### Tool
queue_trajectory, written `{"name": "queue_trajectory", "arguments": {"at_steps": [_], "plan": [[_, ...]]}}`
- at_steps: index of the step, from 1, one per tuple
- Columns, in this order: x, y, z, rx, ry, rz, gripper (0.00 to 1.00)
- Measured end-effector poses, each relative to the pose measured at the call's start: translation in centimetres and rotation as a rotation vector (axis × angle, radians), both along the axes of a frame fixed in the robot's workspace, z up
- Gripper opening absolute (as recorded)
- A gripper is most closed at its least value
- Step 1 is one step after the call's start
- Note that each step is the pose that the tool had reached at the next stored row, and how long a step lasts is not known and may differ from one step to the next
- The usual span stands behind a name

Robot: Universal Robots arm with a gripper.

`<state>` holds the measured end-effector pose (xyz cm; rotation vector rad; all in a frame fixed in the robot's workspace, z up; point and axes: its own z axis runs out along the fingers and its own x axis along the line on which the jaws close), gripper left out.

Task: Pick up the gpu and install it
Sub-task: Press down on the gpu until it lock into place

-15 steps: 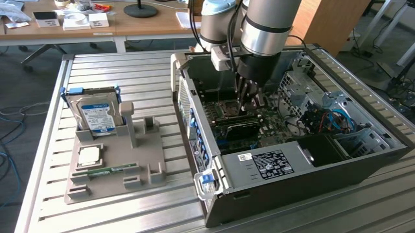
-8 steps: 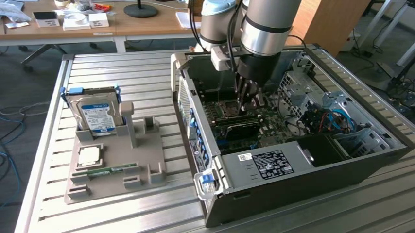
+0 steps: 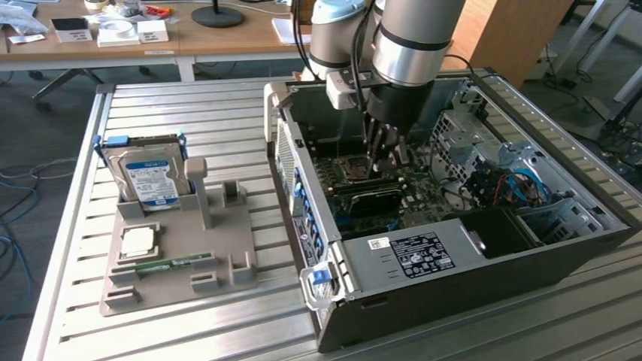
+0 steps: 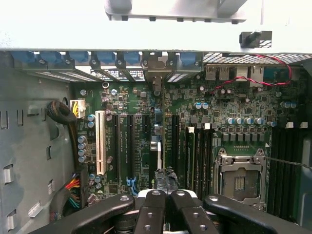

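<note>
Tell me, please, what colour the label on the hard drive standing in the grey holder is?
Blue and white; the hard drive shows best in the exterior view.

The grey, silver-jointed robot arm point(image 3: 413, 45) hangs straight down, its wrist vertical. Its black, metal-fingered end effector point(image 3: 384, 154) points downward. In the wrist view the black fingers point(image 4: 157, 212) sit drawn close together, nearly touching at the middle.

Ribbed matt silver metal table point(image 3: 201, 113) | dull grey plastic holder tray point(image 3: 171, 259) | glossy blue-labelled silver metal hard drive point(image 3: 152, 180) | dark grey metal computer case point(image 3: 561, 263) | matt black gripper fingers point(image 4: 151, 214)
</note>
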<state>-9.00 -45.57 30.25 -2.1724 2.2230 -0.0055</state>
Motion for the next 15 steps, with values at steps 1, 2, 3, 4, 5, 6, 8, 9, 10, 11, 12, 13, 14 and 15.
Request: {"name": "queue_trajectory", "arguments": {"at_steps": [1, 2, 3, 4, 5, 6, 8, 9, 10, 11, 12, 13, 14, 15], "plan": [[0.00, 0.00, -0.02, 0.0001, -0.0001, 0.000, 0.11], [0.00, 0.00, -0.05, 0.0001, -0.0001, 0.000, 0.11], [0.00, 0.00, -0.06, 0.0000, -0.0001, 0.000, 0.11], [0.00, 0.00, -0.06, -0.0001, 0.0000, 0.000, 0.11], [0.00, 0.00, -0.06, -0.0001, 0.0000, 0.000, 0.11], [0.00, 0.00, -0.06, 0.0000, 0.0000, 0.000, 0.11], [0.00, 0.00, -0.09, 0.0001, -0.0001, 0.000, 0.11], [0.00, 0.00, -0.11, 0.0002, -0.0001, 0.000, 0.11], [0.00, 0.00, -0.12, 0.0000, -0.0001, 0.000, 0.11], [0.00, 0.00, -0.11, 0.0000, 0.0000, 0.000, 0.11], [0.00, 0.00, -0.12, 0.0000, 0.0000, 0.000, 0.11], [0.00, 0.00, -0.13, 0.0000, 0.0000, 0.000, 0.11], [0.00, 0.00, -0.13, 0.0000, 0.0000, 0.000, 0.11], [0.00, 0.00, -0.13, 0.0000, 0.0000, 0.000, 0.11]]}}
